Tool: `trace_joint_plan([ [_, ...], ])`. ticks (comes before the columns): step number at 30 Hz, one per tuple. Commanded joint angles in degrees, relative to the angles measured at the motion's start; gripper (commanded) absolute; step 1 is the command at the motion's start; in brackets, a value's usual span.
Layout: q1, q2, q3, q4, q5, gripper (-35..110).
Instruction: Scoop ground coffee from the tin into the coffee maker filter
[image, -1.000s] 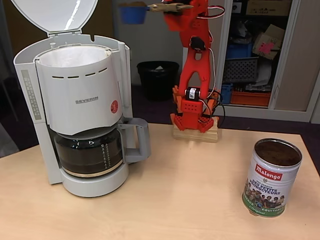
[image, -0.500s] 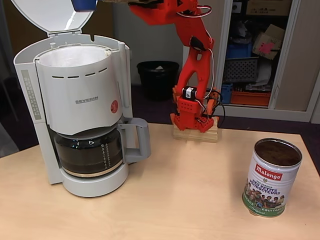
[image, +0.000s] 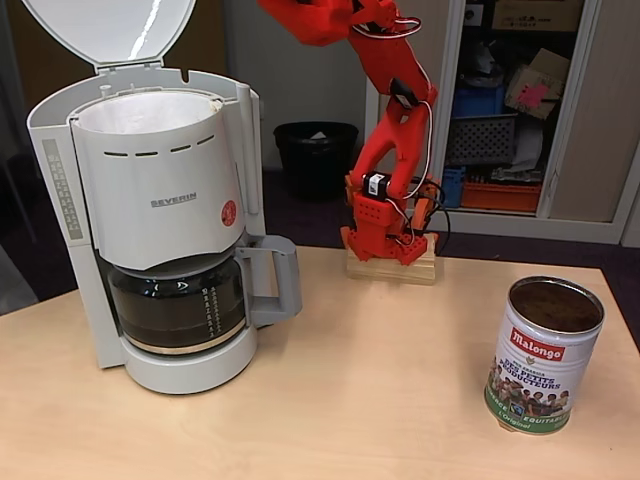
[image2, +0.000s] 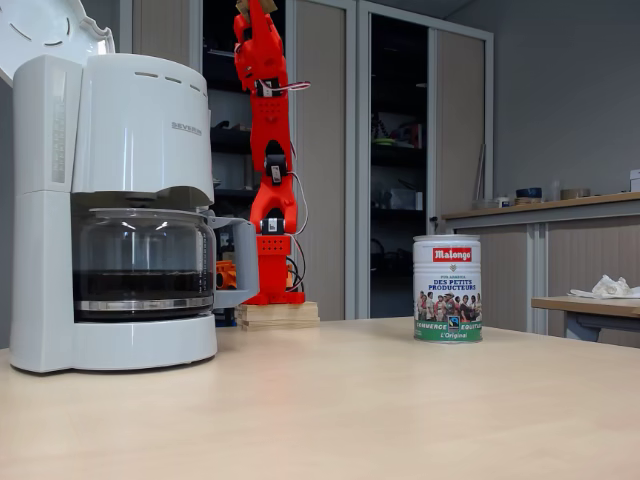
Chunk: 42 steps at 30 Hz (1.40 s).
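The table (image: 380, 400) carries a white coffee machine (image: 160, 210) at nine o'clock in the raised fixed view, lid up, with the paper filter (image: 145, 112) lining its basket and a glass pot (image: 178, 305) below. The red arm (image: 385, 140) rises from its wooden base at twelve o'clock, reaching up out of frame toward eleven; I cannot tell how its fingers are set. The tin (image: 545, 355) stands open at four o'clock, well apart from the machine, brown coffee (image: 555, 305) visible inside.
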Motion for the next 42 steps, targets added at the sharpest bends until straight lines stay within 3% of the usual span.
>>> trace_joint_plan([
  [1,1.2,3.2,1.7,-0.6,3.0,0],
  [42,15.8,24.0,31.6,-7.8,17.4,0],
])
